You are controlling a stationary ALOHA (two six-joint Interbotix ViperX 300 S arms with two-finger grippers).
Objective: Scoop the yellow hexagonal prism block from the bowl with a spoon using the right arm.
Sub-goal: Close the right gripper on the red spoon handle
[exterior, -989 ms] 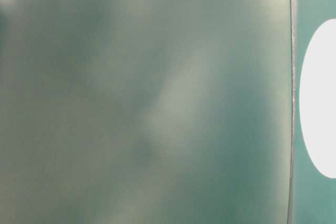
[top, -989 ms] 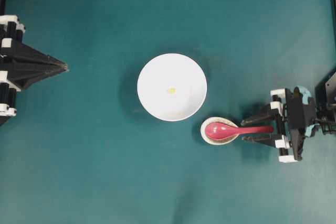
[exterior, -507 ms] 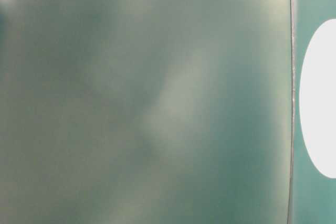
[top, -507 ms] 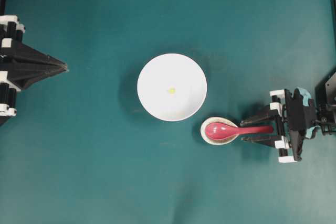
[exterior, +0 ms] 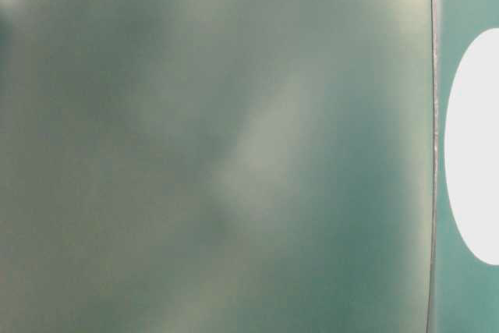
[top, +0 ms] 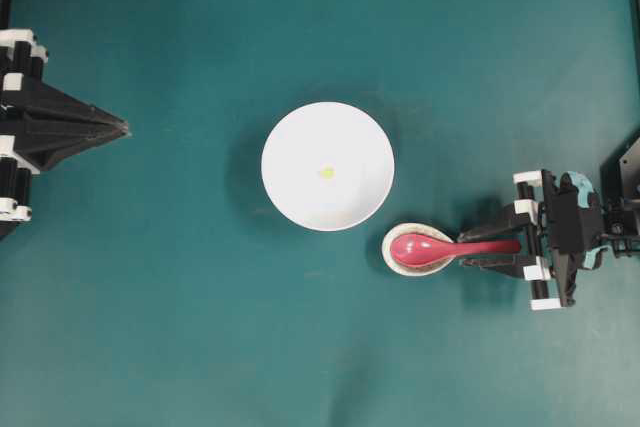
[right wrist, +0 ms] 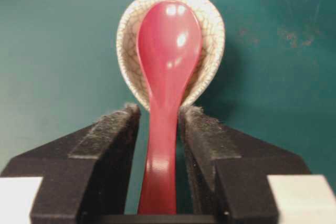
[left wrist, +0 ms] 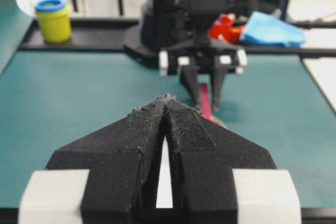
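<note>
Right wrist view, nearest first: the right gripper (right wrist: pixel 160 116) fills the bottom of the frame, its two black pads on either side of the handle of the pink-red spoon (right wrist: pixel 167 72). The jaws are narrow but not clearly clamped; slim gaps seem to remain. Beyond, at upper centre, the scoop lies in a speckled oval rest (right wrist: pixel 212 35) on the green table (right wrist: pixel 58 51).

In the overhead view the white bowl (top: pixel 290 197) sits at centre, up and left of the spoon, with the tiny yellow hexagonal prism block (top: pixel 326 173) near its middle. At far left the left gripper (top: pixel 122 128) is closed and empty.

Risks, as I judge them: an uneven squeeze could twist the glossy handle, or lifting could drag the rest.

No readable writing or brands
</note>
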